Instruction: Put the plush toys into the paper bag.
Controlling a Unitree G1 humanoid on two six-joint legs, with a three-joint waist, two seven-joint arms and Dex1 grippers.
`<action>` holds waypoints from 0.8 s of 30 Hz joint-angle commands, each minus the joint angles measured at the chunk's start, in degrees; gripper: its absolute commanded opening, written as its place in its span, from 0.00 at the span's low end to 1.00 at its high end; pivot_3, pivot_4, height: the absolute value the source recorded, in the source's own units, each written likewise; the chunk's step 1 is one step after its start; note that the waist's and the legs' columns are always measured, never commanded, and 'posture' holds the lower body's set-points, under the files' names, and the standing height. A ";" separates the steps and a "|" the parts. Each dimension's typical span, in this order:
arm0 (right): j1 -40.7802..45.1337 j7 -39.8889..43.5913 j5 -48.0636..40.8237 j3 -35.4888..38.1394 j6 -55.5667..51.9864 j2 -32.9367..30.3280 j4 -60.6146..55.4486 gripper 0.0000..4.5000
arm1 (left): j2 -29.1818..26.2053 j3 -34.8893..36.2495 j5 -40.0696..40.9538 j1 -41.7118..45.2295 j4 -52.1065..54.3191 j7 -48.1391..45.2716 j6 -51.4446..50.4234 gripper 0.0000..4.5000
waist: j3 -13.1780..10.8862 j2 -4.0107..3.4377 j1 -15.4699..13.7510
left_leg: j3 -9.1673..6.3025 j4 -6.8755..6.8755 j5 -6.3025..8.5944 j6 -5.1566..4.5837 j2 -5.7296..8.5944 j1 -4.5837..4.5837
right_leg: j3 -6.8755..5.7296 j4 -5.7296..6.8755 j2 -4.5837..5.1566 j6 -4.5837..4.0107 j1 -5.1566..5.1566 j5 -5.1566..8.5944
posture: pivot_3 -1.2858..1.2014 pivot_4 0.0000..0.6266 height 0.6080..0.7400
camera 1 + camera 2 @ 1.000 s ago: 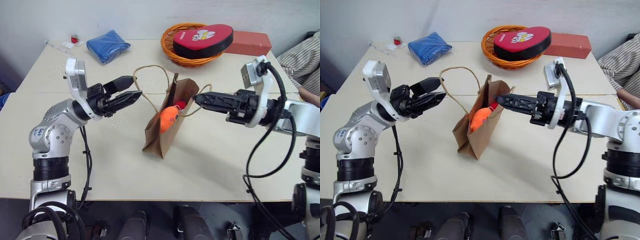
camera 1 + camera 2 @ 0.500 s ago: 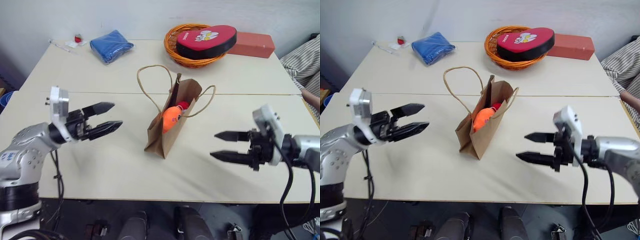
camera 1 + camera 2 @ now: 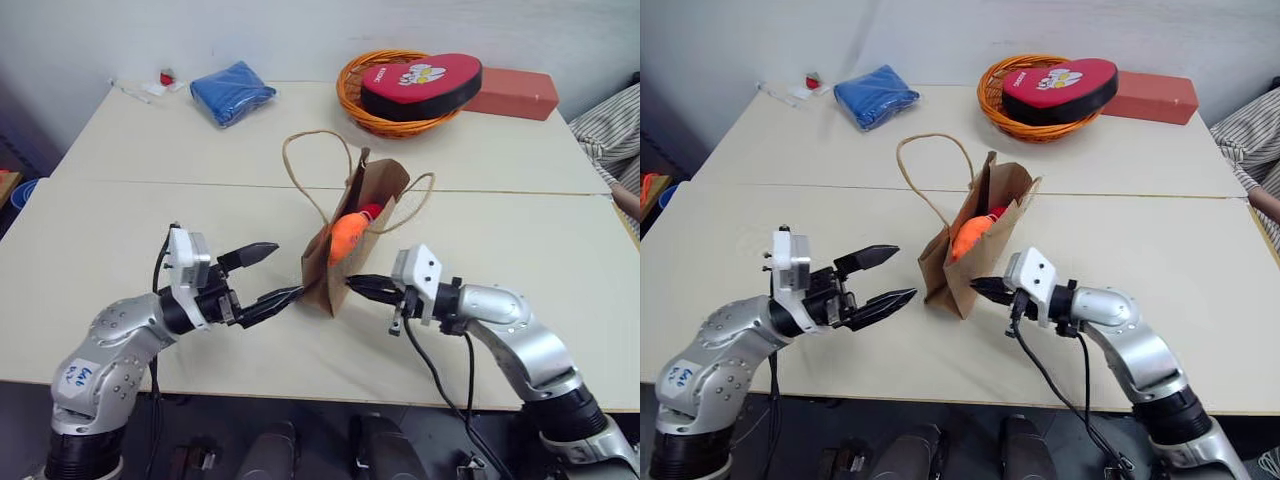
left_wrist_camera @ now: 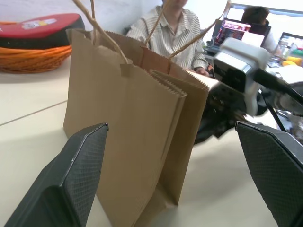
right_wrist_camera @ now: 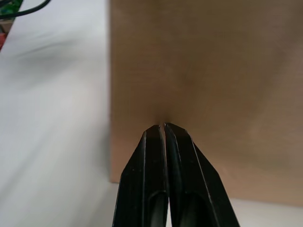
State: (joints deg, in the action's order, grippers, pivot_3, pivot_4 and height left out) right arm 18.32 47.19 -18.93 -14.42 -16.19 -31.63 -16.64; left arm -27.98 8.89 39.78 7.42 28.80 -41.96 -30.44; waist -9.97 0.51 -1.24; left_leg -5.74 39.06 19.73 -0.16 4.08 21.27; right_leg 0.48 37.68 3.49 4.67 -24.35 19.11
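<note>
Paper bag point(image 3: 352, 225): upright mid-counter point(image 3: 150, 210), orange toy point(image 3: 346, 236) and red toy point(image 3: 371, 211) inside. Right gripper point(image 3: 352, 283): shut, empty, tips at the bag's lower wall. Left gripper point(image 3: 268, 274): wide open, empty, just beside the bag's opposite side.

left gripper point(image 3: 890, 277) spread wide, right gripper point(image 3: 976, 287) pinched closed.

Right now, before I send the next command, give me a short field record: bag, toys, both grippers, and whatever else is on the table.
paper bag: upright mid-table, mouth open
orange plush toy: inside bag
red plush toy: inside bag, behind the orange one
left gripper: open, beside the bag's base
right gripper: shut, tips at the bag's lower wall
wicker basket: far edge, holds heart cushion
blue cloth: far left corner
</note>
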 commanded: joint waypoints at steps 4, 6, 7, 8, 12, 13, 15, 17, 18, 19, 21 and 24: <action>2.85 0.25 2.43 -1.60 0.76 3.13 -0.36 0.01 | 4.88 -4.63 -4.62 2.38 1.31 6.42 3.28 1.00 | 0.00 0.00 -0.08 | -0.01 0.02 0.00 0.00 0.01 0.00 | -0.01 0.02 0.00 0.00 0.01 0.00 | 0.52 0.24 1.00; 3.06 0.27 2.74 -1.81 0.22 3.77 -0.66 0.01 | 5.36 -5.69 -5.63 2.51 1.23 7.11 3.57 1.00 | 0.00 0.00 -0.06 | -0.01 0.01 0.00 0.00 0.00 0.00 | -0.02 0.02 -0.01 0.00 0.00 0.00 | 0.52 0.24 1.00; 3.05 0.31 2.91 -1.85 0.07 3.97 -0.76 0.01 | 5.56 -5.89 -5.77 2.52 1.20 7.51 3.63 1.00 | 0.00 0.00 -0.01 | -0.01 0.00 0.00 0.00 0.01 -0.01 | -0.01 0.02 -0.01 0.00 0.00 0.00 | 0.52 0.24 1.00; 3.03 0.35 3.02 -1.95 -0.04 4.27 -0.78 0.01 | 5.95 -6.28 -6.51 2.78 0.72 8.30 3.88 1.00 | 0.00 0.00 0.05 | -0.01 -0.01 0.00 0.00 0.00 -0.01 | -0.01 0.02 -0.02 0.00 -0.01 0.00 | 0.52 0.24 1.00; 2.94 0.55 3.63 -2.31 -0.07 5.34 -0.77 0.01 | 7.35 -7.58 -8.94 4.40 -1.39 10.74 4.34 1.00 | 0.00 0.00 0.00 | -0.01 -0.01 0.00 0.00 0.01 -0.01 | -0.02 0.03 -0.02 0.00 -0.01 0.00 | 0.52 0.24 1.00; 2.93 0.59 3.77 -2.36 -0.11 5.53 -0.80 0.01 | 7.54 -7.79 -9.37 4.73 -1.75 11.04 4.43 1.00 | 0.00 0.00 0.00 | -0.01 0.00 0.00 0.00 0.01 -0.01 | -0.01 0.03 -0.02 0.00 -0.01 0.00 | 0.52 0.24 1.00; 2.80 0.73 3.93 -2.33 -0.12 5.63 -0.88 0.00 | 7.72 -7.79 -10.26 5.27 -2.71 11.64 4.70 0.91 | 0.00 0.00 0.00 | -0.01 0.00 0.00 0.00 0.01 -0.01 | -0.01 0.03 -0.02 0.00 -0.01 0.00 | 0.52 0.24 1.00; 2.44 1.09 3.90 -2.02 0.07 5.36 -0.98 0.00 | 7.67 -7.59 -10.05 5.45 -3.33 11.11 4.78 0.79 | 0.00 0.00 0.01 | -0.01 0.00 0.00 0.00 0.01 -0.01 | -0.01 0.03 -0.02 0.00 -0.01 0.00 | 0.52 0.24 1.00; 2.11 1.38 3.85 -1.76 0.32 5.06 -1.10 0.00 | 7.46 -7.59 -10.05 5.51 -3.52 10.72 4.89 0.73 | 0.00 0.00 0.01 | -0.01 0.00 0.00 0.00 0.01 -0.01 | -0.02 0.03 -0.02 0.00 -0.01 0.00 | 0.52 0.24 1.00; 1.74 1.65 3.72 -1.43 0.46 4.74 -1.29 0.00 | 7.34 -7.47 -9.88 5.59 -3.77 10.42 4.87 0.65 | 0.00 0.00 0.00 | -0.01 -0.01 0.00 0.00 0.01 -0.01 | -0.02 0.03 -0.02 0.00 -0.01 0.00 | 0.52 0.24 1.00; 1.12 2.08 3.41 -0.86 0.58 4.20 -1.81 0.00 | 7.01 -7.20 -9.76 5.81 -4.17 9.91 4.93 0.51 | 0.00 0.00 -0.01 | -0.01 -0.01 0.00 0.00 0.01 -0.01 | -0.02 0.03 -0.02 0.00 -0.01 0.00 | 0.52 0.24 1.00; -0.44 2.30 2.41 0.89 -0.31 2.77 -3.22 0.00 | 4.65 -5.71 -8.97 7.06 -6.56 6.31 5.33 0.33 | 0.00 0.00 -0.03 | -0.01 0.00 0.00 0.00 0.01 -0.01 | -0.01 0.03 -0.01 0.00 -0.01 0.00 | 0.52 0.24 1.00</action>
State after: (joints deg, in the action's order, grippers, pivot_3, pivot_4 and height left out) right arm 18.26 49.27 -15.04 -15.92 -16.52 -28.05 -16.56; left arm -22.03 1.33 29.90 13.47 22.69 -33.59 -26.53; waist -9.97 0.51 -1.28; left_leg -5.75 39.06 19.72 -0.16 4.09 21.26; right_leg 0.46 37.71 3.48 4.67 -24.36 19.11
